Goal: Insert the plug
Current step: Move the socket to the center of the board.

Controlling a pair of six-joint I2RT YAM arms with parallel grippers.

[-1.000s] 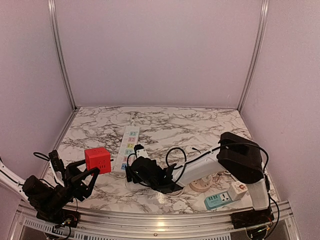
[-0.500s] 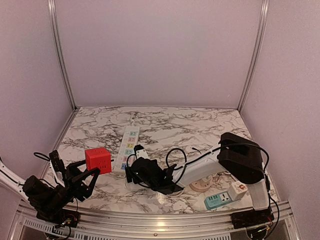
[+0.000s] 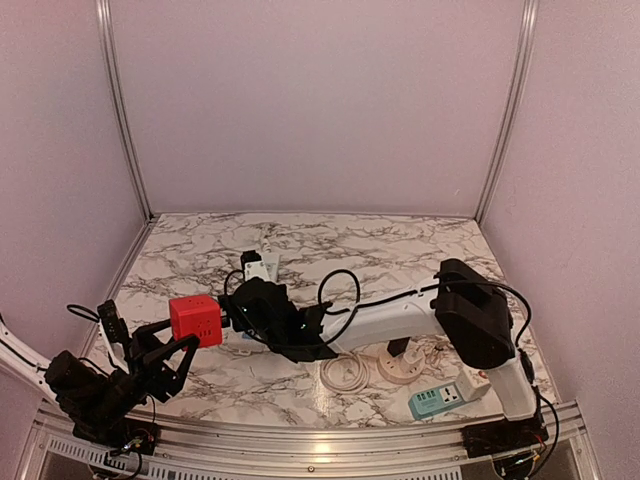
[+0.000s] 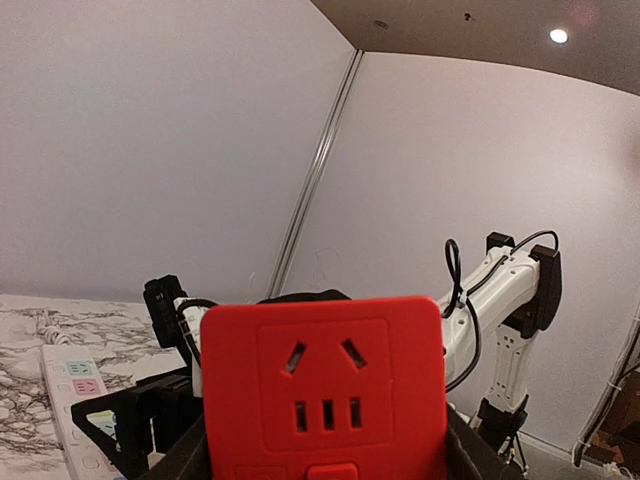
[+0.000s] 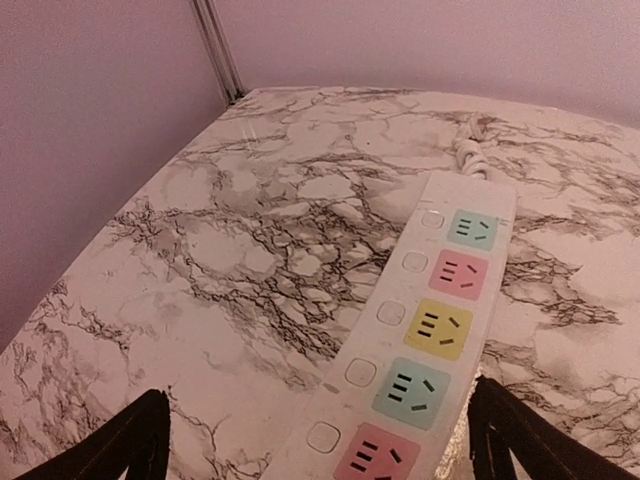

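The right pincer (image 5: 318,392) hangs spread wide directly over the white power strip (image 5: 445,330), which shows 5 coloured sockets on the marble bench (image 5: 230,250). Left of the strip, the left pincer (image 3: 172,338) grips a red cube socket (image 3: 195,319).

The right arm (image 3: 400,322), across the lower middle of the top view, is a white tube between bulky black joint housings, a black cable (image 3: 340,273) looping above it. The left arm (image 3: 95,390), lower left, is mostly black, skeletal, with a thin black wire (image 3: 82,309) curling off it
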